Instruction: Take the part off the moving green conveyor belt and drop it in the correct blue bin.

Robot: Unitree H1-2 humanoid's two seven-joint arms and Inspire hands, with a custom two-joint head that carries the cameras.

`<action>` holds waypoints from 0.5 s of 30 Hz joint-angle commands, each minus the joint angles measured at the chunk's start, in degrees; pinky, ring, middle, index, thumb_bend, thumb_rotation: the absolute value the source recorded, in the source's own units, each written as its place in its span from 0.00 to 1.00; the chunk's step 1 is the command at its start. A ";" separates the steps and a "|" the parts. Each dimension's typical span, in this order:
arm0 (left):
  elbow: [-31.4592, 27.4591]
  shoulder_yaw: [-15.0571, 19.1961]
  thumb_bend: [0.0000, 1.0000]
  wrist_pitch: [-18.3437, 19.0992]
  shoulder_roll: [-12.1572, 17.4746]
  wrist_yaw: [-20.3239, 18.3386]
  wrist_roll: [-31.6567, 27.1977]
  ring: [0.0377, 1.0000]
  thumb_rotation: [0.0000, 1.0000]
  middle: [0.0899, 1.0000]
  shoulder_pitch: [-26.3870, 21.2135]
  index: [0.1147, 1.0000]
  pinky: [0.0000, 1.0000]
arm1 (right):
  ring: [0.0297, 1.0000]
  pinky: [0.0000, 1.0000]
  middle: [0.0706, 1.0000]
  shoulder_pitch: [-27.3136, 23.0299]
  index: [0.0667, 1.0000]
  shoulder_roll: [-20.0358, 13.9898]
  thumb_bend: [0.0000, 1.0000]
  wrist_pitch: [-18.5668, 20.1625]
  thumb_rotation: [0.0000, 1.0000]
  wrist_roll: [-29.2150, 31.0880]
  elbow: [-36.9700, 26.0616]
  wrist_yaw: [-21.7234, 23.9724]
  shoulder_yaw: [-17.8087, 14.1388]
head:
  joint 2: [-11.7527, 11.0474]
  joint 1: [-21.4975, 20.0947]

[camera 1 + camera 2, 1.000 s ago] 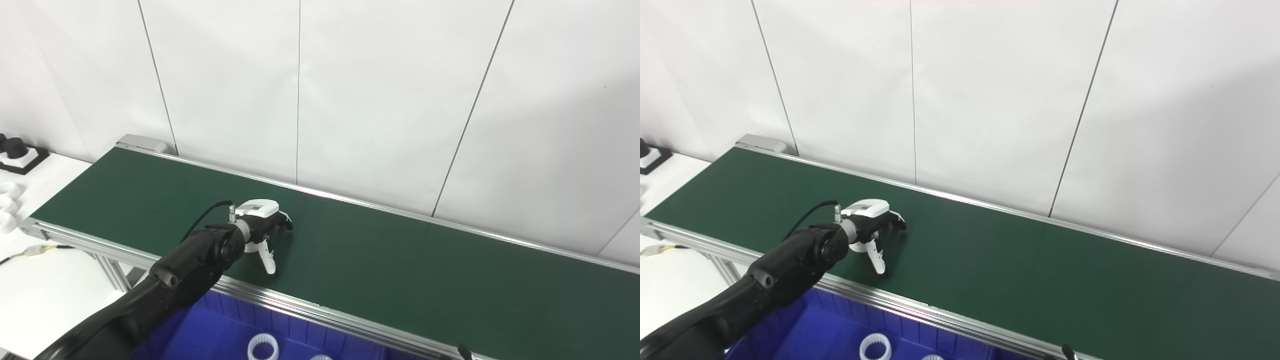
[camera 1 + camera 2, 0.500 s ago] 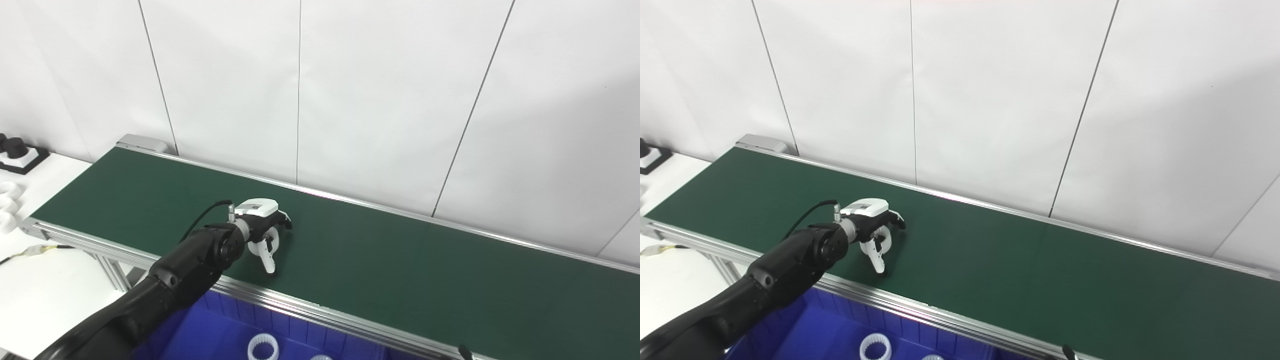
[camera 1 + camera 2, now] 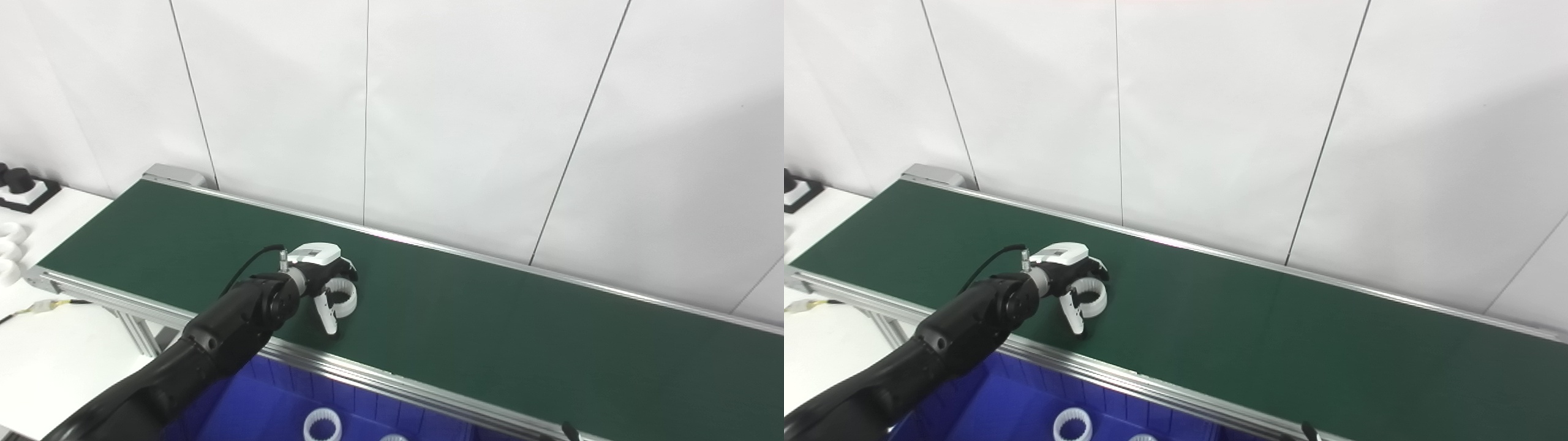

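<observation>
Left hand [image 3: 321, 278] over green belt [image 3: 490, 318], fingers spread around white ring part [image 3: 343, 300], not clamped

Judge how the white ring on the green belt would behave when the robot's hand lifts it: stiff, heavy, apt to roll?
The white ring looks like thin moulded plastic, so probably stiff and light. Its round form may roll if tipped on edge. The left hand straddles it.

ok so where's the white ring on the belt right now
The white ring lies on the green belt, left of middle in both eye views, near its front rail, between the left hand's fingers and thumb, above the blue bin.
</observation>
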 commanded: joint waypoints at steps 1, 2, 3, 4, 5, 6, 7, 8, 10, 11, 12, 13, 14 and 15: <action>-1.14 0.52 0.91 -0.74 1.31 1.91 0.75 0.85 0.00 0.86 -1.52 0.78 0.90 | 0.79 0.71 0.83 -0.25 0.96 0.08 0.48 -3.44 0.95 0.54 -1.88 0.24 -0.21 | 0.18 0.04; -1.14 0.60 0.91 -0.97 1.23 2.15 0.68 0.83 0.00 0.85 -1.43 0.76 0.89 | 0.79 0.71 0.83 -0.24 0.96 0.11 0.49 -3.40 0.95 0.66 -1.90 0.30 -0.26 | 0.18 0.03; -1.09 0.65 0.90 -1.15 1.12 2.37 0.59 0.83 0.00 0.84 -1.34 0.75 0.88 | 0.79 0.71 0.83 -0.23 0.96 0.06 0.49 -3.40 0.95 0.44 -1.94 0.22 -0.25 | 0.23 -0.02; -1.08 0.65 0.89 -1.28 1.02 2.59 0.56 0.82 0.00 0.82 -1.25 0.73 0.86 | 0.79 0.71 0.83 -0.23 0.96 0.00 0.49 -3.42 0.95 0.35 -1.97 0.21 -0.24 | 0.23 -0.07; -1.18 0.65 0.89 -1.35 0.93 2.77 0.54 0.81 0.00 0.82 -1.13 0.73 0.86 | 0.79 0.71 0.83 -0.23 0.96 -0.07 0.49 -3.45 0.95 0.25 -1.97 0.20 -0.22 | 0.23 -0.07; -1.13 0.59 0.88 -1.59 0.85 3.15 0.58 0.81 0.00 0.81 -1.01 0.72 0.86 | 0.79 0.71 0.83 -0.24 0.96 -0.12 0.49 -3.46 0.96 0.18 -1.98 0.18 -0.21 | 0.25 -0.04; -1.11 0.79 0.87 -1.83 0.60 3.76 0.35 0.80 0.00 0.81 -0.78 0.71 0.85 | 0.79 0.71 0.83 -0.19 0.96 -0.07 0.49 -3.27 0.96 0.40 -2.05 0.24 -0.27 | 0.25 -0.04; -1.12 0.96 0.85 -1.97 0.37 4.30 0.14 0.78 0.00 0.77 -0.56 0.66 0.82 | 0.79 0.72 0.83 -0.13 0.96 -0.04 0.49 -3.10 0.95 0.56 -2.15 0.29 -0.31 | 0.34 -0.14; -0.98 1.20 0.84 -3.00 -0.06 6.25 -0.03 0.73 0.00 0.72 -0.07 0.62 0.78 | 0.79 0.72 0.83 -0.07 0.95 -0.03 0.50 -2.94 0.94 0.59 -2.30 0.29 -0.34 | 0.42 -0.12; -0.85 1.25 0.63 -3.73 -0.23 7.40 0.02 0.56 0.00 0.52 0.16 0.49 0.65 | 0.79 0.71 0.82 -0.06 0.96 -0.06 0.49 -2.95 0.95 0.49 -2.35 0.26 -0.33 | 0.43 -0.10; -0.39 1.44 0.57 -5.09 -0.53 9.14 -0.17 0.52 0.00 0.48 0.47 0.45 0.62 | 0.79 0.71 0.82 -0.05 0.95 -0.08 0.49 -2.99 0.95 0.55 -2.37 0.31 -0.33 | 0.44 -0.07; -0.02 1.55 0.53 -6.04 -0.72 10.35 -0.34 0.49 0.00 0.46 0.67 0.42 0.61 | 0.79 0.71 0.82 -0.04 0.95 -0.10 0.49 -3.02 0.94 0.60 -2.38 0.35 -0.34 | 0.44 -0.07; 0.41 1.71 0.52 -6.92 -0.93 11.16 -0.70 0.48 0.00 0.45 0.84 0.42 0.61 | 0.79 0.71 0.82 -0.03 0.95 -0.14 0.49 -3.04 0.94 0.56 -2.38 0.36 -0.33 | 0.49 -0.14; 0.79 1.89 0.51 -7.79 -1.11 11.79 -1.15 0.48 0.00 0.45 1.00 0.40 0.61 | 0.79 0.71 0.82 0.00 0.95 -0.19 0.50 -3.05 0.95 0.57 -2.40 0.41 -0.32 | 0.49 -0.17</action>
